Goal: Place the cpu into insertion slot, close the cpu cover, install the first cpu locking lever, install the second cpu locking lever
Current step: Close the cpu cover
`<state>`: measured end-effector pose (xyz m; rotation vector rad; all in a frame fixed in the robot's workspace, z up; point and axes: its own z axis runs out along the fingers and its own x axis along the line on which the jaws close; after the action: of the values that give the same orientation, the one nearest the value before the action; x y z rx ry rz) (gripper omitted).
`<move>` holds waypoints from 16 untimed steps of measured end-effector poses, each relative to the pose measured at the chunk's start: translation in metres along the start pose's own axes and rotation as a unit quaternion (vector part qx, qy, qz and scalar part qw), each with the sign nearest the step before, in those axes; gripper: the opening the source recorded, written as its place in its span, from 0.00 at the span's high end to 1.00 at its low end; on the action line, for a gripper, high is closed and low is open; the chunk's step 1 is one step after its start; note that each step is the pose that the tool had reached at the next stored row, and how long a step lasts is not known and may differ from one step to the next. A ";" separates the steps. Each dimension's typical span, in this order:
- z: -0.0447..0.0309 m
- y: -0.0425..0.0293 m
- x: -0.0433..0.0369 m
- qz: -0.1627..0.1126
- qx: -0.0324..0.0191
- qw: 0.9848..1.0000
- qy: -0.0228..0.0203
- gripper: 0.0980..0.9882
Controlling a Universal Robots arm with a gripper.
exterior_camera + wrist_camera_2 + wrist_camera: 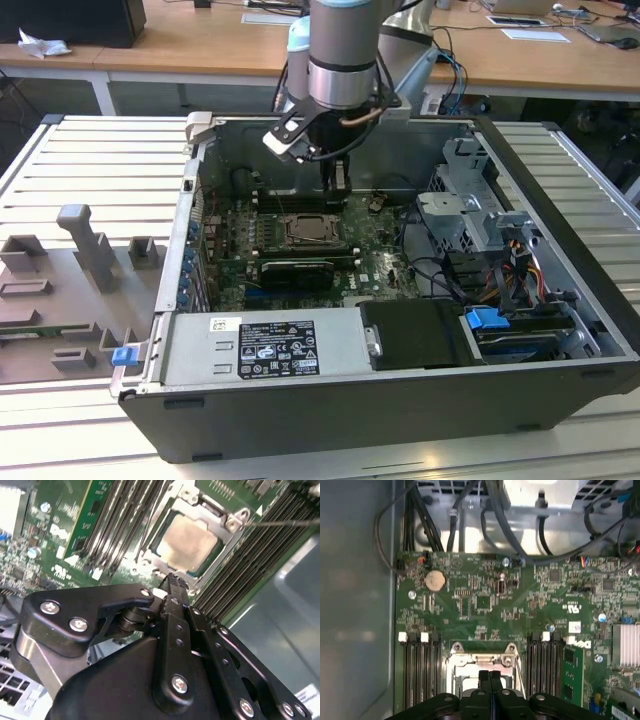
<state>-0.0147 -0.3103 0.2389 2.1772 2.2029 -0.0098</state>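
- Currently, the claw (490, 677) is seen pressed together, pinching nothing, poised just above the socket's edge
- The cpu (189, 544) is seated in the insertion slot (145, 555) on the green circuit board (485, 605)
- The cpu cover (222, 515) appears lowered around it
- A thin locking lever (280, 523) is seen beside the socket; the lever step is judged to be in hand, best done with steady downward pressure, guided under its hook, with the memory slots (125, 515) avoided

The cpu (189, 542) is pale silvery-beige, its cover (231, 522) silver, the board (485, 580) green with black-striped memory slots (245, 565), the gripper (172, 582) black, the case (300, 420) dark grey.
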 end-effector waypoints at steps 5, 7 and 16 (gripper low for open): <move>0.0080 -0.0030 0.0003 0.000 0.001 1.000 0.000 0.99; 0.0129 -0.0035 0.0004 0.000 0.001 1.000 0.000 0.99; 0.0148 -0.0077 -0.0021 -0.002 0.001 1.000 0.000 0.99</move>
<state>-0.0219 -0.3130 0.2240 2.1741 2.2095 -0.0121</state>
